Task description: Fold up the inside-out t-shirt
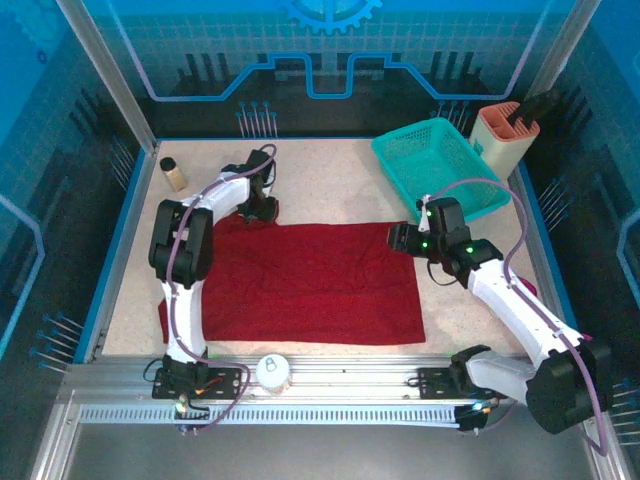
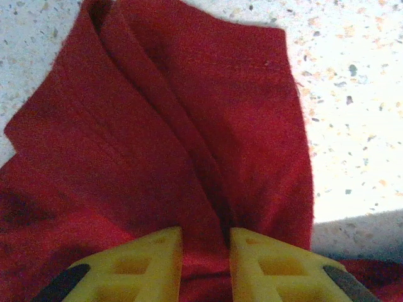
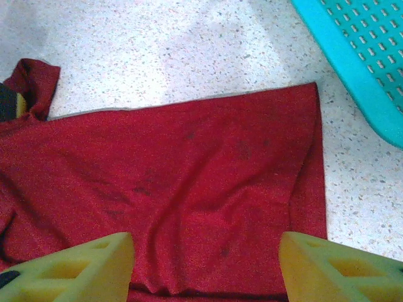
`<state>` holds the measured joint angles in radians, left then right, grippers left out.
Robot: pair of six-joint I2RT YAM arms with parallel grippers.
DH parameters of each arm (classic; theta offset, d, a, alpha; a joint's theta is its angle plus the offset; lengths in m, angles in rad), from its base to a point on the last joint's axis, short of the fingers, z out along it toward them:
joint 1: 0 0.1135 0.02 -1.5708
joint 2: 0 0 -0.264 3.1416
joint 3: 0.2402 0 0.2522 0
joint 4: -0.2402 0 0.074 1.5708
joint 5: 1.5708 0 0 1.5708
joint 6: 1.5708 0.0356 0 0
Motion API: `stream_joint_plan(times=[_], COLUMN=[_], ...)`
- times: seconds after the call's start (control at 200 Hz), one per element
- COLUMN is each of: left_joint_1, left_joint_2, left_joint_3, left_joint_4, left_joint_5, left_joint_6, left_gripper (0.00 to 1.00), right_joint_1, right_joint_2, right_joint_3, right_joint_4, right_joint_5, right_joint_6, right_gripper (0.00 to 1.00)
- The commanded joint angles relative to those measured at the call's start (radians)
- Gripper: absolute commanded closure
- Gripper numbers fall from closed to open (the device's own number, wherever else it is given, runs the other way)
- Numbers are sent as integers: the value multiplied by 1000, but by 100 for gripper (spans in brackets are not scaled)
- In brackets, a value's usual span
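The inside-out t-shirt (image 1: 300,285) lies spread flat on the speckled table (image 1: 330,185), filling the middle of the top view as a dark red rectangle whose long axis runs left to right across the frame. The left gripper (image 2: 206,255) sits at the shirt's upper-left corner in that view. Its own wrist camera shows the two yellow fingers (image 2: 148,264) drawn close together at the bottom of the frame, with pleats of red cloth converging into the narrow gap, so it looks to be closing on a gathered ridge of the shirt near a hemmed edge. The right gripper (image 3: 204,267) is over the shirt's upper-right corner in the top view. Its fingers stand wide apart at the lower left and lower right of its wrist frame, holding nothing, with flat cloth between and beyond them. The shirt's right hem runs up the frame just inside the right finger, and bare table separates that hem from the teal mesh basket (image 3: 343,60) at upper right. Each arm is thus nearer its own end of the far long edge, left still closing and right not yet gripping. The next move probably depends on the right gripper dropping onto the corner below it and closing. Both ends of that edge could then be carried together toward the bottom of the top view, across the short axis.
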<state>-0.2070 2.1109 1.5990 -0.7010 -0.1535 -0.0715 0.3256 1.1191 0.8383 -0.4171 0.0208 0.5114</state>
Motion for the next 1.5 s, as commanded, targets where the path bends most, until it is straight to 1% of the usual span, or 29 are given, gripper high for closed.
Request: stream_joint_plan(times=[0.0, 0.08, 0.1, 0.145, 0.22, 0.31, 0.405, 0.485, 0.525, 0.6, 0.725, 0.735, 0.756, 0.771, 0.791, 0.811, 0.871, 0.881, 0.901, 0.966, 1.021, 1.071, 1.126, 1.191, 1.231, 1.271, 1.356, 1.416, 1.496], left_joint_1=[0, 0, 0, 1, 1, 4, 8, 10, 18, 48, 108, 112, 117, 119, 121, 123, 127, 127, 128, 129, 129, 130, 134, 135, 135, 135, 138, 155, 183], left_joint_2=[14, 28, 29, 31, 14, -37, -90, -102, -87, -21, 106, 114, 129, 140, 152, 163, 191, 195, 199, 185, 147, 93, 24, -77, -141, -208, -339, -398, -442], left_joint_3=[35, 49, 52, 62, 69, 52, 34, 21, 26, 90, 271, 280, 294, 300, 306, 310, 333, 339, 350, 382, 385, 373, 325, 224, 139, 43, -190, -305, -447], left_joint_4=[24, 19, 18, 8, 11, 68, 154, 264, 318, 382, 360, 365, 383, 399, 421, 443, 474, 473, 467, 376, 282, 199, 122, 78, 69, 76, 149, 172, 245], left_joint_5=[-14, -22, -25, -44, -95, -160, -210, -340, -392, -438, -461, -470, -488, -500, -515, -530, -585, -593, -607, -594, -544, -477, -363, -200, -132, -84, -12, 35, 95], left_joint_6=[27, 44, 51, 67, 87, 135, 256, 374, 444, 524, 530, 531, 538, 546, 558, 571, 579, 574, 559, 472, 360, 236, 102, 4, -61, -142, -293, -390, -439], left_gripper=[75, 84, 88, 100, 100, 100, 100, 100, 100, 100, 100, 98, 90, 79, 71, 68, 67, 65, 59, 58, 50, 50, 49, 49, 49, 48, 47, 49, 51], right_joint_1=[-14, -14, -15, -16, -16, -16, -16, -16, -16, -16, -13, -13, -13, -11, -11, -11, -10, -10, -8, -2, 6, 17, 27, 31, 36, 42, 81, 139, 229], right_joint_2=[0, -1, -1, -2, -1, -3, 3, 12, 19, 37, 74, 77, 83, 88, 92, 98, 110, 111, 115, 126, 138, 152, 174, 208, 238, 276, 377, 445, 519], right_joint_3=[36, 36, 36, 36, 36, 67, 70, 76, 81, 91, 90, 90, 89, 90, 91, 91, 95, 96, 97, 103, 107, 110, 117, 123, 127, 136, 184, 220, 256], right_joint_4=[18, 20, 20, 20, 22, 23, 27, 31, 34, 38, 48, 48, 45, 43, 38, 34, 22, 20, 16, 2, -6, -11, -18, -12, 0, 20, 76, 109, 145], right_joint_5=[-11, -5, -4, -4, -4, 0, 4, -2, -8, -25, -71, -73, -75, -77, -77, -75, -70, -68, -65, -53, -39, -22, -7, -9, -24, -59, -195, -219, -209], right_joint_6=[-26, -34, -35, -37, -42, -52, -63, -65, -60, -40, 17, 20, 28, 33, 38, 41, 51, 52, 52, 52, 46, 29, 17, 15, 16, 12, -40, -71, -100], right_gripper=[37, 37, 37, 38, 39, 40, 40, 41, 41, 41, 42, 42, 42, 42, 42, 42, 42, 42, 42, 42, 42, 41, 41, 40, 40, 41, 42, 43, 43])
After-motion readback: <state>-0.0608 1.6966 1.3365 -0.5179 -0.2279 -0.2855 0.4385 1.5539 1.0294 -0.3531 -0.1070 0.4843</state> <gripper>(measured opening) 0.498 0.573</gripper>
